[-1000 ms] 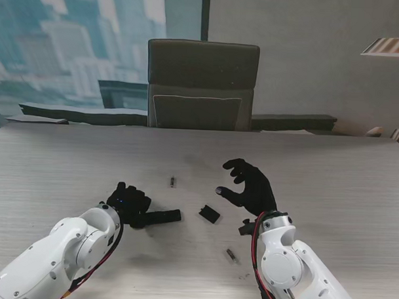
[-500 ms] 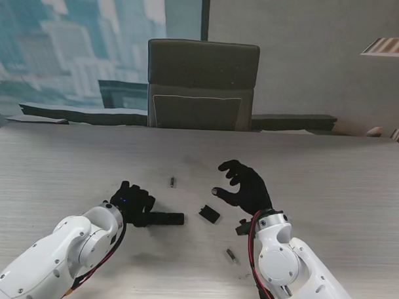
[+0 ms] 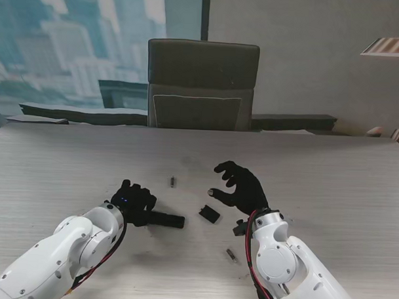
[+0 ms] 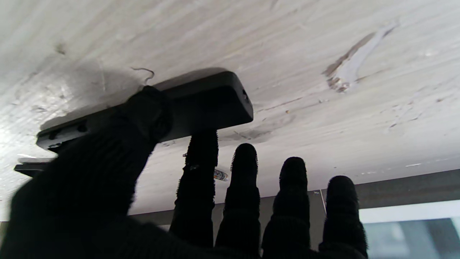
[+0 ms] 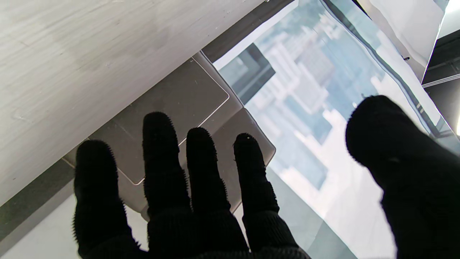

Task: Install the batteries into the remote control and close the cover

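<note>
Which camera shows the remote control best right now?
The left wrist view: the remote control fills it close up, pinned by the left hand. The stand view shows it small and half covered. The right wrist view misses it.

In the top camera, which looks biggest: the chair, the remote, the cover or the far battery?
1. chair
2. remote
3. cover
4. far battery
The chair stands farthest away, yet looks biggest by far.

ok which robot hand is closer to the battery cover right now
Right. The right robot hand hovers open just right of the battery cover; the left robot hand sits farther left, gripping the remote.
</note>
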`<state>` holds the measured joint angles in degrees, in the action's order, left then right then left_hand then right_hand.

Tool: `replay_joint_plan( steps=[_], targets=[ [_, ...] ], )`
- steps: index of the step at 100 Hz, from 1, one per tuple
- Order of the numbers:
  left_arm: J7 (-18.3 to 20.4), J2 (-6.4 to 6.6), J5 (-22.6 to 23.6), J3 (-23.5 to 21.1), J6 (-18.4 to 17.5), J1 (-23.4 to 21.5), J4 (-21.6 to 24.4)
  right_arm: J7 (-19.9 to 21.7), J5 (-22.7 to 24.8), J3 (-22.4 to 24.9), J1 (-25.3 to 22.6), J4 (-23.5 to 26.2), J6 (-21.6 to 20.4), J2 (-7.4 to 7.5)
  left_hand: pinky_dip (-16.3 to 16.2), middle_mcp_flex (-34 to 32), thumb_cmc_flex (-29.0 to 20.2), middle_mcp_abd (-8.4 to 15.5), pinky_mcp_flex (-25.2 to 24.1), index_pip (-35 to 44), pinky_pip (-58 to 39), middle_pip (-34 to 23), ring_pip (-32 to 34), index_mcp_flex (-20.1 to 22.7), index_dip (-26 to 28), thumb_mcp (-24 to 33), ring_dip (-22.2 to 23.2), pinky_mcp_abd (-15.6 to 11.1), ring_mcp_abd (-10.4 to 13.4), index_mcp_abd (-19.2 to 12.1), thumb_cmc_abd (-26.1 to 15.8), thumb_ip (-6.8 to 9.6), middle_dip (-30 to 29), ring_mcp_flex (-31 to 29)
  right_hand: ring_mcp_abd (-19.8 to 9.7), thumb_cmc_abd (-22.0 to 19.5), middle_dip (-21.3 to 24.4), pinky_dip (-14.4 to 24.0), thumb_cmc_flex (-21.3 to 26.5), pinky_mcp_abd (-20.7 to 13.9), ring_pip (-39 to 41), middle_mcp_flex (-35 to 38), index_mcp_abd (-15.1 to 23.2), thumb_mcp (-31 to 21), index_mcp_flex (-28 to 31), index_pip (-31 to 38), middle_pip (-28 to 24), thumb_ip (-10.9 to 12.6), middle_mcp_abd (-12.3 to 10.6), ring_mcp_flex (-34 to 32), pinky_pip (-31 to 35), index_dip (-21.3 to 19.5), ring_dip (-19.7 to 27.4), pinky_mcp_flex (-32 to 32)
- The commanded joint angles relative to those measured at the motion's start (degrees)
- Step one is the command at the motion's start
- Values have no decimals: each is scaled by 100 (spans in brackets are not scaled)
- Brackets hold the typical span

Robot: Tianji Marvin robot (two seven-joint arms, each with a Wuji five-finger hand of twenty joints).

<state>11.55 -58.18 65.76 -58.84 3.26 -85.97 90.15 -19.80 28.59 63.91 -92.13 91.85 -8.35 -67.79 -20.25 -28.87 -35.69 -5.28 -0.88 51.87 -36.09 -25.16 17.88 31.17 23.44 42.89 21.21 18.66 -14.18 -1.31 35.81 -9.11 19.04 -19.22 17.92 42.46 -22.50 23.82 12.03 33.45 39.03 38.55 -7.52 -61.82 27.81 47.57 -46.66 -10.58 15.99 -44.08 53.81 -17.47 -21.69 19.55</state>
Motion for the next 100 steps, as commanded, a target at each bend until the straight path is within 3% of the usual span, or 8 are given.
replay_joint_plan(
  steps=[1,35,60,66,88,100],
  targets=[
    [123,-1,0,43,-11,-39,-21,69,-7,-5,-34,20,12,-10,70,170,-13,-142,-95,-284,-102,93,19,-9,-37,569,-8,36,48,-608,-401,406,38,-4,72,-30,-21,-55,11,-48,78,106,34,34,79,-87,55,116,80,-93,158,10,-68,-4],
    [23,0,72,-24,-133,-135,40,24,129,1,-78,65,79,3,86,282,229,-176,-136,-491,-30,176,-45,-24,12,508,-17,36,42,-494,-541,468,16,61,67,-9,-24,-70,22,-51,82,106,41,17,80,-86,48,117,73,-95,170,8,-69,-4],
    [52,22,193,-119,-339,-166,55,72,293,0,-77,75,157,39,90,326,517,-234,-162,-712,42,240,-92,44,12,398,-24,45,16,-144,-759,548,-5,89,44,61,-25,-82,-19,-48,74,100,63,19,69,-84,47,106,60,-87,170,6,-66,-10],
    [-6,26,271,-148,-384,-192,52,256,248,-2,-85,119,170,68,79,343,617,-253,-158,-867,56,269,-102,18,46,381,-19,44,3,-8,-832,649,-16,88,23,54,-24,-87,-20,-67,60,58,74,16,31,-89,54,103,51,-59,163,6,-61,-21],
    [-283,23,332,-309,-598,-345,50,419,356,-181,-40,154,463,107,38,450,796,-308,-174,-1952,142,385,-151,-132,-283,64,-17,55,-17,287,-904,589,-69,133,7,80,-30,-88,-23,-68,68,47,80,17,31,-68,42,99,39,-45,158,-3,-69,-29],
    [-461,14,325,-402,-712,-425,40,561,513,-267,-47,238,679,152,36,422,850,-319,-178,-2061,153,397,-159,-109,-334,11,-19,71,-35,303,-917,573,-81,132,7,173,-41,-67,-7,-107,148,34,57,-4,49,-63,18,92,56,-42,204,-4,-109,7]
  ],
)
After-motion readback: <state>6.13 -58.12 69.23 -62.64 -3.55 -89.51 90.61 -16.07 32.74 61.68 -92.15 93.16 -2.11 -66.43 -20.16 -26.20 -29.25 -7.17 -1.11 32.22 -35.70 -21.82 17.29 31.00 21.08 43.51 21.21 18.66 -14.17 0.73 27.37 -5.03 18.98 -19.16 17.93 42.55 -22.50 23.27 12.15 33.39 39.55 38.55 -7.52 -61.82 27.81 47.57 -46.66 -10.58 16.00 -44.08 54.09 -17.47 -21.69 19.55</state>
